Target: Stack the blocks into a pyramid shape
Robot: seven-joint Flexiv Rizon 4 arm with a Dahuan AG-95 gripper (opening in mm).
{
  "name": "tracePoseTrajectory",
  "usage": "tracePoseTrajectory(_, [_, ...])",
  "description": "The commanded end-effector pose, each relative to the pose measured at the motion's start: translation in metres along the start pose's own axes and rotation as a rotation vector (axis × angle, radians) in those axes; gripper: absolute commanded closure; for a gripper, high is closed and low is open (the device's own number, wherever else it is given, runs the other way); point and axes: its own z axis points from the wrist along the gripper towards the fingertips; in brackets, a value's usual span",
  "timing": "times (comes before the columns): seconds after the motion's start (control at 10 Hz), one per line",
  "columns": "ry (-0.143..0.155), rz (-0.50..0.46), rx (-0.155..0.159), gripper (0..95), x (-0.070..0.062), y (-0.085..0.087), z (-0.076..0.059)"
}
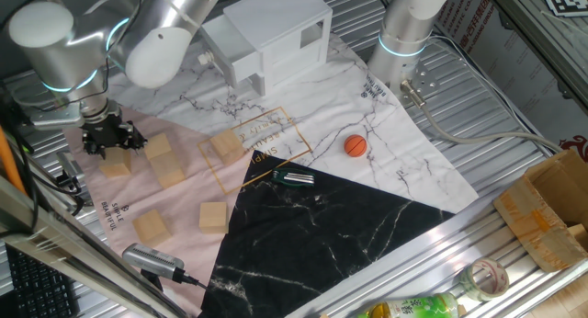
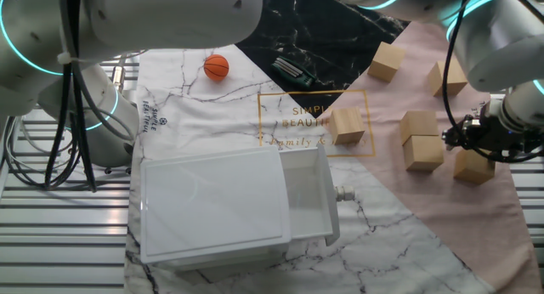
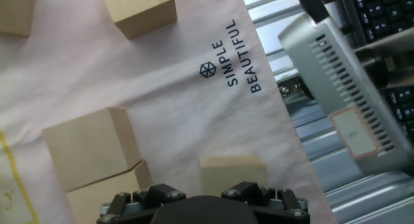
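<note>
A ribbed metal table covered by a pink, white-marble and black-marble printed cloth is shown, with six blocks scattered flat and nothing stacked yet.

Nearest in the lower left of one fixed view, two blocks lie on the pink area; behind them two more sit touching, a fifth lies toward centre, and the sixth is directly under the gripper at far left. The jaws are spread, not closed on that block. The cubes are plain, sharp-edged, smooth tan wood; a slightly off-centre grip could twist one, and the soft cloth could let a stack lean. Farther back lie the orange ball and white drawer cabinet.
</note>
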Motion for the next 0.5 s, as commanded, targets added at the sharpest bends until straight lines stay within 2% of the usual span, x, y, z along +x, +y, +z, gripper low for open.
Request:
tracePoseTrajectory(0.1, [0.007, -0.014, 0.003, 19.0, -0.0006, -0.0009, 0.0007])
tracePoseTrajectory(0.4, [0.018, 0.045, 0.010, 19.0, -0.0006, -0.0009, 0.0007])
tracePoseTrajectory(0.5, [0.029, 0.109, 0.011, 0.0, -0.0006, -0.0009, 0.0007])
